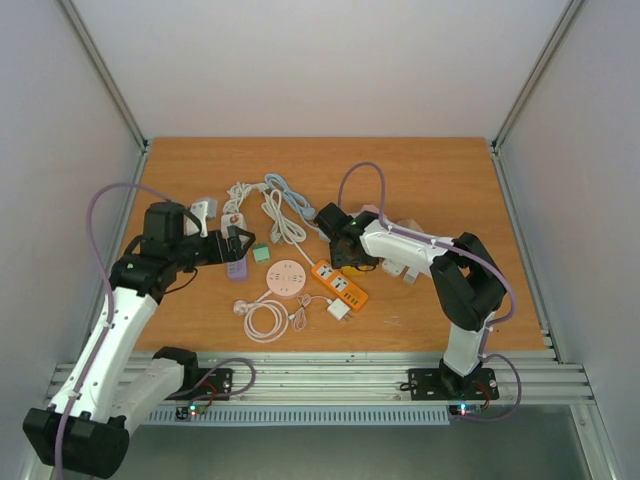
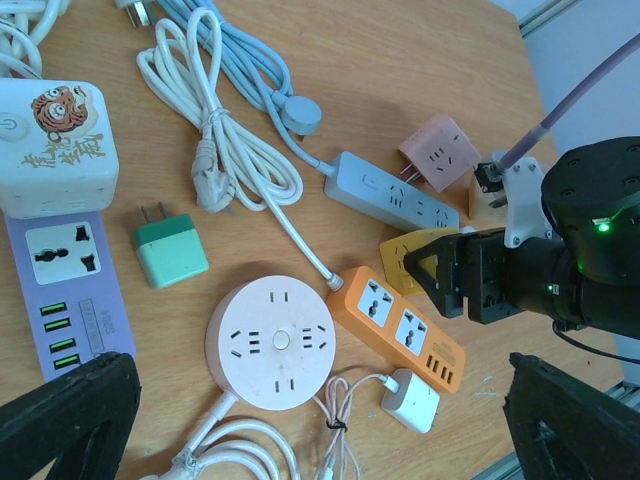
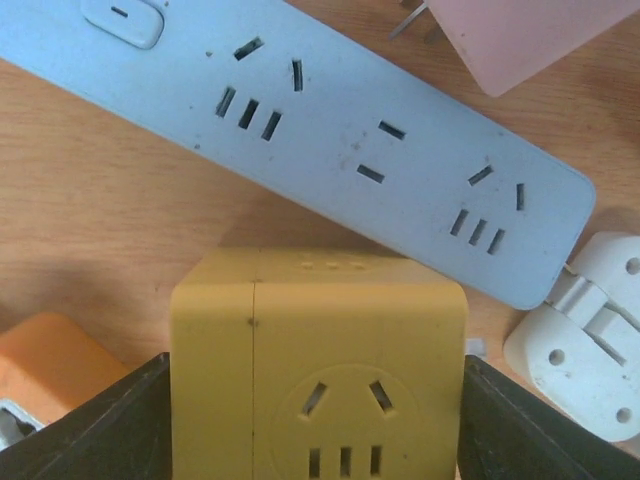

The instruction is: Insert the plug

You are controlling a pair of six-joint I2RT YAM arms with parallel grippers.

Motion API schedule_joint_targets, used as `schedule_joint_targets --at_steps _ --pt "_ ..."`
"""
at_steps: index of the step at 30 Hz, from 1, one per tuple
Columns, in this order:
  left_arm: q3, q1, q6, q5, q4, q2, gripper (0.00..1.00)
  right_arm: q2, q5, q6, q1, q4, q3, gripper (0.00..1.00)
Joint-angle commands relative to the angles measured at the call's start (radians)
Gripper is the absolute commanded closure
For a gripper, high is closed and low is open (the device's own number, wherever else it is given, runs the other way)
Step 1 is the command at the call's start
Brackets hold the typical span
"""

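My right gripper (image 1: 345, 250) is closing on a yellow cube adapter (image 3: 320, 350), its fingers (image 3: 105, 425) on both sides. The cube also shows in the left wrist view (image 2: 412, 250), resting on the table. It sits right beside a blue-grey power strip (image 3: 350, 140) that lies across the top of the right wrist view and also shows from the left wrist (image 2: 390, 195). My left gripper (image 1: 235, 243) is open and empty, hovering over the left part of the pile, its fingers (image 2: 60, 420) spread wide.
An orange strip (image 2: 395, 325), a round pink strip (image 2: 270, 340), a purple strip (image 2: 70, 290), a green adapter (image 2: 170, 250), a white charger (image 2: 410, 400), a pink cube (image 2: 440, 150), a white cartoon cube (image 2: 55, 145) and coiled white cables (image 2: 230, 150) crowd the table's middle.
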Motion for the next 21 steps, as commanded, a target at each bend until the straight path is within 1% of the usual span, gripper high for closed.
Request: schedule_joint_targets --at_steps 1,3,8,10,13,17,21 --pt "-0.009 0.003 -0.003 0.019 0.067 0.020 0.01 0.022 -0.009 0.007 -0.013 0.048 -0.001 0.29" --pt "-0.009 0.003 -0.005 0.021 0.069 0.026 0.01 0.026 -0.017 0.010 -0.013 0.053 -0.003 0.30" --pt "-0.011 0.003 -0.012 0.038 0.075 0.034 0.01 0.014 -0.028 0.012 -0.014 0.067 -0.015 0.43" --pt "-0.011 0.003 -0.019 0.052 0.078 0.034 0.01 -0.017 -0.039 -0.001 -0.014 0.086 -0.029 0.47" --pt "-0.017 0.003 -0.048 0.080 0.096 0.034 0.01 -0.086 -0.070 -0.020 -0.017 0.087 -0.030 0.49" --pt "-0.028 0.001 -0.091 0.125 0.143 0.035 0.01 -0.189 -0.210 -0.027 -0.038 0.099 -0.020 0.49" --pt "-0.035 -0.004 -0.141 0.164 0.201 0.040 0.01 -0.260 -0.434 0.052 -0.080 0.133 -0.028 0.48"
